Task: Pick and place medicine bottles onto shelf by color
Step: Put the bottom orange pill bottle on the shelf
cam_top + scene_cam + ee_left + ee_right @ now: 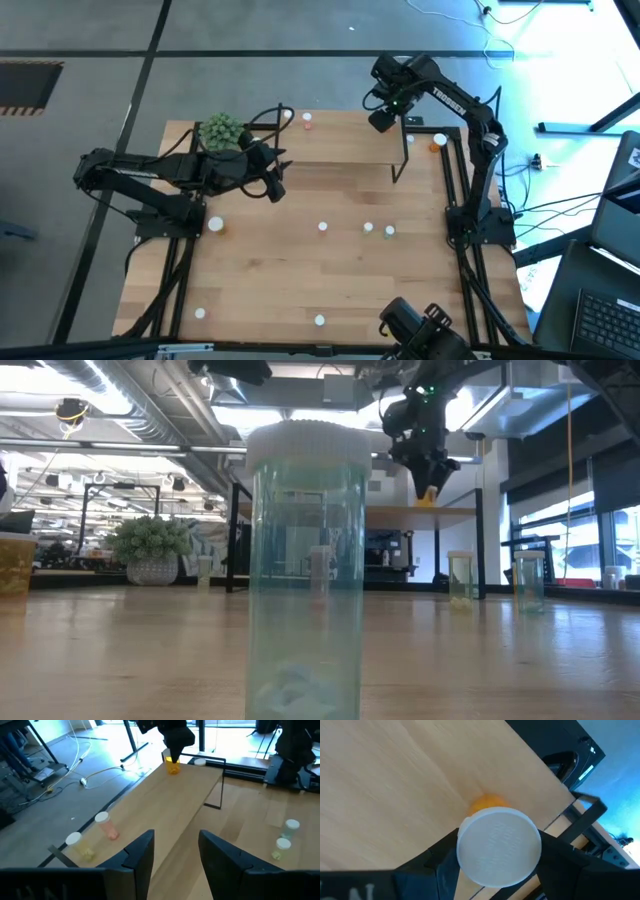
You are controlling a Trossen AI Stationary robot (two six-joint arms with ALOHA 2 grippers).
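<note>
One orange bottle (497, 845) sits clenched between the fingers of my right pincer (174, 751), white cap up, and I hold it just above the far end of the shelf (165, 805), so in my judgement this placing is nearly made but the bottle is not yet let go. My left pincer (175, 851) hangs released, fingers apart and grasping nothing, over the shelf's other end, beside the green plant ball (222, 131).

Most of the work looks undone to me. Ahead of my left pincer, near the shelf's long edge, stand a pink bottle (106, 826) and a yellowish bottle (80, 845), both up on the shelf. To the other side of that pincer two pale bottles (286, 840) wait on the tabletop (300, 270). From above I count more small caps scattered over the table, among them a row of three (368, 228) behind my right pincer, toward the table's middle, and two more near the front edge. One more orange bottle (438, 141) stands just beyond my right pincer, past the shelf's end.

The right wrist view alone shows the grip on the cap closely; the overhead view hides the bottle under the arm. The low view adds a teal bottle (305, 570) standing right before its lens.
</note>
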